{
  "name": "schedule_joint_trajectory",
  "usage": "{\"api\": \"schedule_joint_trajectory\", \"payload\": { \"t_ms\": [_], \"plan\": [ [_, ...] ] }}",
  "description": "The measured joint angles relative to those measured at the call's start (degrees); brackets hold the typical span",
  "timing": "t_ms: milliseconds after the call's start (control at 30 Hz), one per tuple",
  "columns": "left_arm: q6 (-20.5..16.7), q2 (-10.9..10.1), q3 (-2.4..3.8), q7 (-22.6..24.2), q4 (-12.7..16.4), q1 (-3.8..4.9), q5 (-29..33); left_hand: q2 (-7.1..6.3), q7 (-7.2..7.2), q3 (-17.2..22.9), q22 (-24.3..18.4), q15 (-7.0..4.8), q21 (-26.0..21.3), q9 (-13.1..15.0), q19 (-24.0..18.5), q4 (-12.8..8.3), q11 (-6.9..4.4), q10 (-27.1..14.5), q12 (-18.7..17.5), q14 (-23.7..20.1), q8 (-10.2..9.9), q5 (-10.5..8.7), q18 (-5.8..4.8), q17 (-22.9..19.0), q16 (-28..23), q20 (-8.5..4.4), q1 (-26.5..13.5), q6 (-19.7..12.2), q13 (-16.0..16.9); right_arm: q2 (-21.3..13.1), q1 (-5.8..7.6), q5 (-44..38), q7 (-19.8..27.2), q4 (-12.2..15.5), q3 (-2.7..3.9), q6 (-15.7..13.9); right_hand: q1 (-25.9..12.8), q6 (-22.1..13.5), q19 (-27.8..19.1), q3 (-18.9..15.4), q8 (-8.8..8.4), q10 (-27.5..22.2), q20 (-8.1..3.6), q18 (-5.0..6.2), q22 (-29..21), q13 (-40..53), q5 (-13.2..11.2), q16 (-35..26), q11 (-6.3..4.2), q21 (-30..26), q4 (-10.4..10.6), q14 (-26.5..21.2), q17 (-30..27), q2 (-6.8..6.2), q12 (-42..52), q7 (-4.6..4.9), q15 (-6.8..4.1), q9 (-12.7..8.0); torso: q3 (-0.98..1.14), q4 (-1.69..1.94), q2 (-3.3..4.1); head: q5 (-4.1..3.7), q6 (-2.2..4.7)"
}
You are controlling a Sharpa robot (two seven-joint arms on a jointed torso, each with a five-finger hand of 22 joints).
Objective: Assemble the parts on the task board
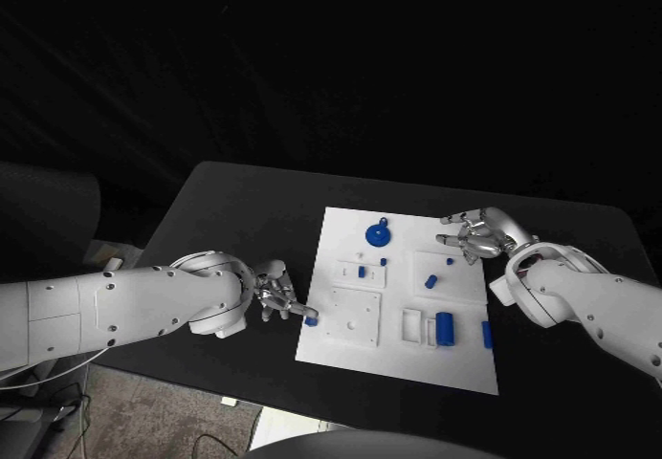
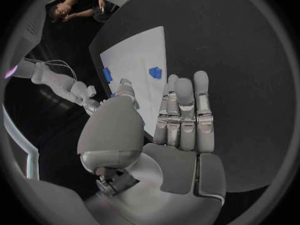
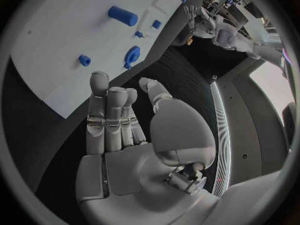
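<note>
Several blue parts on white task board

A robotics lab, dimly lit. A black table bears a white task board under two white robot arms, with loose cables trailing across the floor beside it.

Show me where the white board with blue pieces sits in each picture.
Head view: task board in the middle of the black table.
Left wrist view: board beyond the left robot hand.
Right wrist view: board beyond the right robot hand.
Shared landmark: the left robot hand at the board's edge.
</note>
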Motion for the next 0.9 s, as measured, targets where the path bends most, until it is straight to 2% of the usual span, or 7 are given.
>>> {"api": "schedule_joint_trajectory", "payload": {
  "t_ms": [67,300,400,733,800,900],
  "plan": [
    [0.84,0.34,-0.02,-1.84,-0.03,0.0,-2.0,-0.11,0.0,0.0,0.0,0.0,0.0,-0.02,0.0,0.0,0.0,0.0,0.13,0.0,0.0,0.0,0.0,0.07,0.0,0.0,-0.28,0.0,0.0,0.01,0.0,0.0,0.0,0.02,0.0,0.0,0.0,0.0,0.0,0.0,0.0,0.0,0.0,0.0,0.0,0.0,0.0,0.0,0.0,0.0,0.0,0.0,0.0,0.0,0.0,0.0,0.0,0.0,0.0,-0.01,0.01,-0.02,-0.03],
    [3.48,1.44,-0.05,-6.33,-0.42,0.0,-7.25,1.08,-0.54,0.52,0.06,0.0,-0.23,0.31,0.42,-0.01,-0.05,0.05,1.03,0.0,0.0,0.0,0.0,0.49,0.0,0.0,-0.33,0.54,0.34,-0.02,0.0,-0.01,-0.01,0.03,0.0,0.0,0.0,0.0,0.0,0.31,0.0,0.0,0.0,0.0,0.0,0.0,0.0,0.0,0.0,0.0,-0.31,0.0,-0.01,0.0,0.0,0.0,0.0,0.0,0.01,-0.04,0.03,-0.16,-0.18],
    [4.18,2.15,-0.05,-7.44,-0.76,-0.01,-8.62,1.16,-0.51,0.74,0.24,0.0,-0.23,0.52,0.41,-0.1,-0.23,0.23,1.21,0.0,0.01,0.0,0.01,0.6,0.0,0.0,-0.44,0.56,0.43,-0.01,0.0,-0.01,-0.01,0.03,0.0,0.0,0.0,0.0,0.0,0.31,0.0,0.0,0.0,0.0,0.0,-0.01,0.0,0.0,0.0,0.0,-0.31,0.0,-0.01,0.0,0.0,0.0,0.0,0.0,0.01,-0.04,0.03,-0.21,-0.24],
    [4.46,3.92,0.04,-8.93,-1.54,-0.14,-10.0,3.28,-1.04,2.11,0.71,-0.4,-0.23,1.09,0.75,-0.2,-0.34,0.34,2.42,0.4,0.67,0.0,0.01,0.97,0.38,-0.33,-0.95,1.7,0.9,0.05,0.0,-0.02,-0.02,0.03,-0.01,0.01,0.0,0.0,0.0,0.31,0.0,0.0,0.0,0.0,0.0,-0.01,0.0,0.0,0.0,0.0,-0.31,0.0,-0.02,0.0,0.0,0.0,0.0,-0.01,0.0,-0.04,0.03,-0.41,-0.4],
    [4.42,4.27,0.05,-9.03,-1.74,-0.2,-10.0,3.78,-0.93,2.24,0.99,-0.4,-0.23,1.33,0.83,-0.33,-0.74,0.33,3.51,0.41,1.13,1.07,0.01,1.03,0.51,-0.41,-0.46,1.98,1.35,0.07,0.0,-0.02,-0.02,0.03,-0.01,0.02,0.0,-0.01,0.0,0.31,0.0,0.0,0.0,0.0,0.0,-0.01,0.0,0.0,0.0,0.0,-0.31,0.0,-0.02,0.0,0.0,0.0,0.0,-0.01,0.0,-0.04,0.04,-0.48,-0.41],
    [4.35,4.79,0.09,-9.09,-2.09,-0.38,-9.9,4.06,-0.93,2.24,1.71,-0.41,-0.35,1.92,0.83,-0.33,-0.74,0.32,5.48,0.41,2.23,1.99,0.01,1.14,0.9,-0.41,-0.17,2.0,2.12,0.1,0.0,-0.02,-0.02,0.03,-0.01,0.03,0.0,-0.01,0.0,0.31,0.0,0.0,0.0,0.0,0.0,-0.01,0.0,0.0,0.0,0.0,-0.31,0.0,-0.02,0.0,0.0,0.0,0.0,-0.01,0.01,-0.04,0.04,-0.57,-0.46]
  ]
}}
